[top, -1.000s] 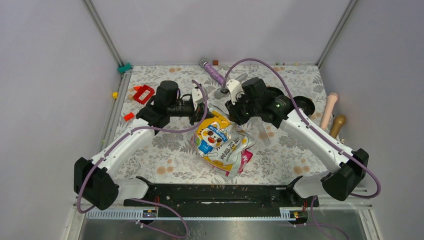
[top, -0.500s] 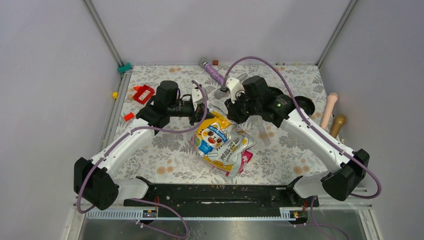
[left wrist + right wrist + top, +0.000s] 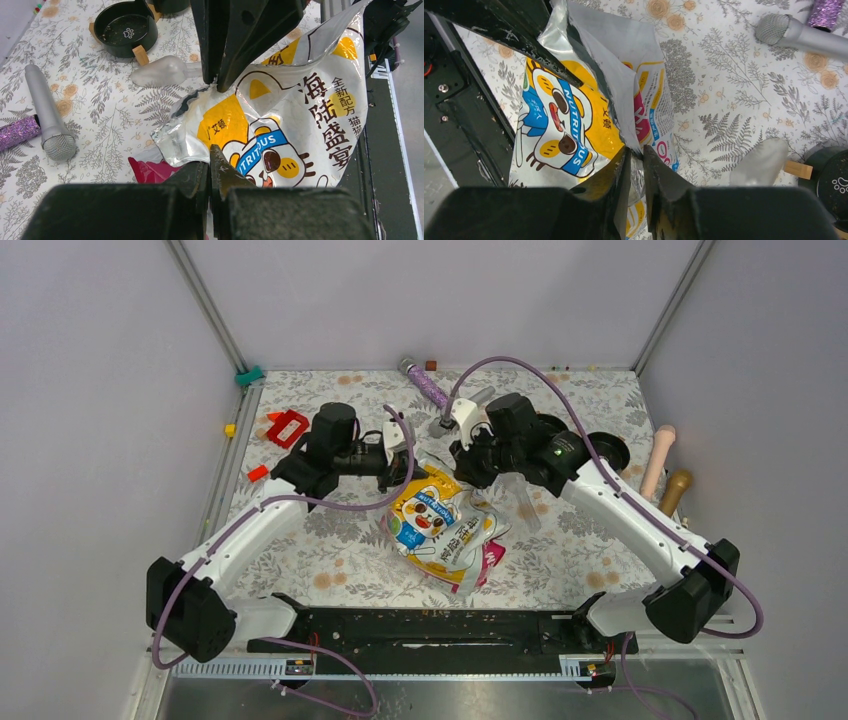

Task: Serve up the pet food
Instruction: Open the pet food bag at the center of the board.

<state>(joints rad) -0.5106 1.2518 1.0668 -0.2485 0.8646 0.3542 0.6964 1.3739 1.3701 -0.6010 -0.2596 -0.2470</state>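
Note:
The glossy yellow-white-magenta pet food bag (image 3: pixel 445 530) with a cartoon face lies mid-table, its top end lifted. My left gripper (image 3: pixel 408 470) is shut on one side of the bag's torn top edge. My right gripper (image 3: pixel 462 466) is shut on the other side. In the left wrist view my gripper (image 3: pixel 210 152) pinches the silver-lined edge of the bag (image 3: pixel 300 115). In the right wrist view my gripper (image 3: pixel 635 150) clamps the edge of the bag (image 3: pixel 554 120), and the mouth gapes a little. No kibble shows.
A black bowl (image 3: pixel 125 30) with a paw print and a translucent scoop (image 3: pixel 162 72) lie beyond the bag. A silver microphone (image 3: pixel 47 120) with a purple glitter handle lies at the back. Red blocks (image 3: pixel 288 427) sit far left. Wooden pieces (image 3: pixel 660 455) lie at the right edge.
Both grippers keep their hold on the bag. The left gripper has stayed in place, and the bag's top edge looks the same as before.

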